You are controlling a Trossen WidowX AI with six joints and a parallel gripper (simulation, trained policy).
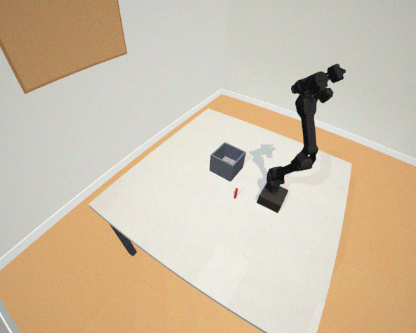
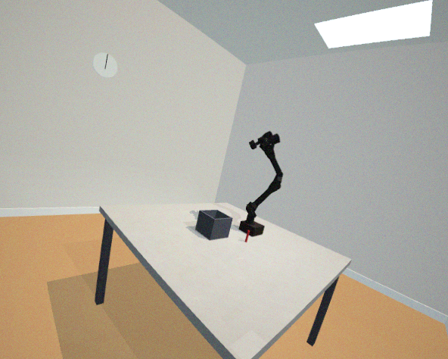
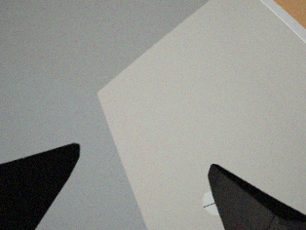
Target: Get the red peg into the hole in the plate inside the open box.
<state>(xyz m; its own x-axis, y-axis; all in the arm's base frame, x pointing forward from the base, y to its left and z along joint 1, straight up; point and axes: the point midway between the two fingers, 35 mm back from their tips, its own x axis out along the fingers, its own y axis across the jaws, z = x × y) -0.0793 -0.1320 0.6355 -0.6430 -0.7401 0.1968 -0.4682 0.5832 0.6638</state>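
High over the table [image 1: 165, 200] [image 2: 255, 278], an open gripper [image 1: 334, 83] [image 2: 263, 141] [image 3: 146, 160]; down on its top, the red peg [image 1: 235, 193] [image 2: 247, 235]

From the top view, I see the peg well in from every table edge, between the box [image 1: 221, 166] [image 2: 219, 228] on its far left and the arm's base [image 1: 278, 207] [image 2: 256, 232] on its right. It stands upright on the table, outside the box and apart from it, and the gripper is up in the air, well apart from both. The box has four straight rims around an open top, and it too sits well in from the edges. In the exterior view, a long stretch of table runs from box and peg to the near corner.

I count one arm [image 1: 308, 125] [image 2: 274, 187], one box, one peg and, down inside the box, one pale plate [image 1: 228, 160]; its hole is too small to tell. The wrist view shows two dark fingers, spread wide with nothing held between them.

The table is pale with a grey edge, and I can see two dark legs in the exterior view. The arm's shadow falls across its top. Around it lie an orange-brown floor [image 1: 165, 297] [image 2: 19, 251] and pale walls with white skirting. A round clock [image 2: 104, 64] [image 3: 210, 204] hangs on one wall, a brown panel [image 1: 65, 43] on a wall at far left in the top view, and a bright light [image 2: 378, 25] is set in the ceiling.
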